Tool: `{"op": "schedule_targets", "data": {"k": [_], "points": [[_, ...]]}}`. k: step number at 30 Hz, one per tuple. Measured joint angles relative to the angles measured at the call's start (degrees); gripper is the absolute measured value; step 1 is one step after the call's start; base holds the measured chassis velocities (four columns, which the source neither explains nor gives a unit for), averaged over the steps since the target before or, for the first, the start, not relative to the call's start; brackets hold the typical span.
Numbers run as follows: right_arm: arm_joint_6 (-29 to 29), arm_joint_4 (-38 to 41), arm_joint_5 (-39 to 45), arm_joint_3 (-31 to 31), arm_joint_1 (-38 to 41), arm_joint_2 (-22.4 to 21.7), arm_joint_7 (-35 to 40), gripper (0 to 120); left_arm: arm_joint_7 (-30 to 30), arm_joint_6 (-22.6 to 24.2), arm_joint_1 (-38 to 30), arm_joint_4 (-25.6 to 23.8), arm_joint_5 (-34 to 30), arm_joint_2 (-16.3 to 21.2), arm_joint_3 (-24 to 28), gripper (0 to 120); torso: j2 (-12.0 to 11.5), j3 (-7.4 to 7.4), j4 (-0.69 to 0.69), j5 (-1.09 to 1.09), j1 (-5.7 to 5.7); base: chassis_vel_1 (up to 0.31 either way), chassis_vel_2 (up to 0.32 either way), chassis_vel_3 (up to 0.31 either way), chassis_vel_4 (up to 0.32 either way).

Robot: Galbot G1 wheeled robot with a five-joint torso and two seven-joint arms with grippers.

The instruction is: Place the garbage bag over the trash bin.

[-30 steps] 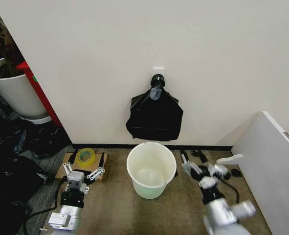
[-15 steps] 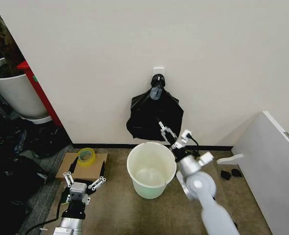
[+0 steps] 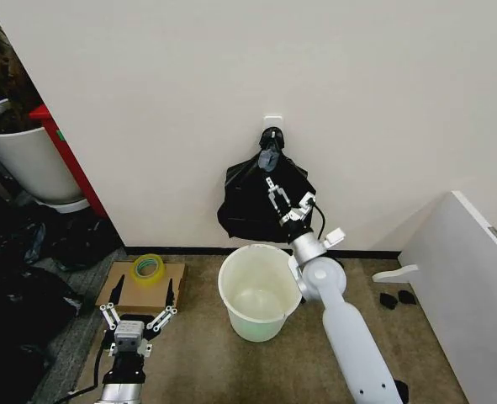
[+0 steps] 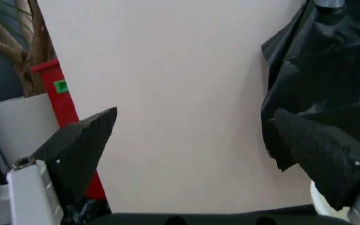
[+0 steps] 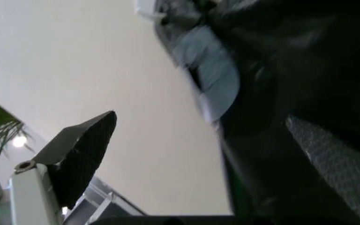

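Nearest us, our left claw (image 3: 135, 317) waits spread open, well above the floor. The trash bin (image 3: 260, 290) stands unlined. Our right claw (image 3: 280, 199) has risen, fingers apart, onto the wall-hung garbage bag (image 3: 256, 206), ready to grasp.

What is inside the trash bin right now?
The trash bin looks empty: bare pale walls and floor, no liner. The garbage bag hangs on the wall behind it, with the open right claw at it.
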Motion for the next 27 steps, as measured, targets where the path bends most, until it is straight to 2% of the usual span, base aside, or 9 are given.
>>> {"op": "schedule_targets", "data": {"k": [5, 10, 11, 15, 17, 19, 23, 25, 27], "points": [[0.28, -1.69, 0.23, 0.5, 1.8, 0.18, 0.26, 93, -0.03, 0.0, -0.24, 0.09, -0.07, 0.0, 0.0, 99, 0.0, 0.0, -0.01, 0.0, -0.01, 0.0, 0.0, 0.0, 0.0], [0.27, -2.97, 0.3, 0.6, 3.69, 0.74, 0.14, 70, -0.43, 0.1, -0.58, 0.18, -0.29, 0.25, -0.16, 99, 0.01, 0.0, 0.0, 0.0, -0.01, 0.0, 0.0, 0.0, 0.0], [0.27, -2.97, 0.3, 0.6, 3.69, 0.74, 0.14, 70, -0.43, 0.1, -0.58, 0.18, -0.29, 0.25, -0.16, 99, 0.01, 0.0, 0.0, 0.0, -0.01, 0.0, 0.0, 0.0, 0.0], [0.29, -3.26, -0.17, 0.29, 3.73, 1.2, 0.05, 57, -0.5, 0.13, -0.62, 0.17, -0.69, 0.66, -0.07, 99, 0.01, 0.0, -0.01, 0.0, -0.01, 0.0, 0.0, 0.0, 0.0], [0.33, -3.3, -0.79, 0.0, 3.63, 1.72, -0.07, 45, -0.49, 0.14, -0.8, 0.19, -1.04, 0.87, -0.02, 99, 0.01, 0.0, 0.0, 0.0, -0.01, 0.0, 0.0, 0.0, 0.0], [0.36, -3.32, -0.99, -0.06, 3.66, 1.91, -0.08, 41, -0.46, 0.17, -0.98, 0.24, -1.21, 0.95, 0.01, 99, 0.01, -0.01, 0.0, 0.0, -0.01, 0.0, 0.0, 0.0, 0.0], [0.58, -3.53, -1.33, -0.02, 3.99, 2.43, 0.12, 22, -0.32, 0.28, -1.58, 0.66, -1.75, 1.13, 0.13, 99, 0.01, 0.0, 0.0, 0.0, -0.01, 0.0, 0.0, 0.0, 0.0], [0.61, -3.53, -1.37, 0.02, 3.99, 2.44, 0.15, 20, -0.31, 0.29, -1.63, 0.72, -1.82, 1.14, 0.15, 99, 0.01, 0.0, 0.0, 0.0, 0.0, 0.0, 0.0, 0.0, 0.0], [0.72, -3.53, -1.51, 0.19, 3.99, 2.43, 0.25, 8, -0.29, 0.3, -1.75, 0.89, -1.97, 1.2, 0.18, 99, 0.01, -0.01, 0.0, 0.0, 0.0, 0.0, 0.0, 0.0, 0.0]]}}
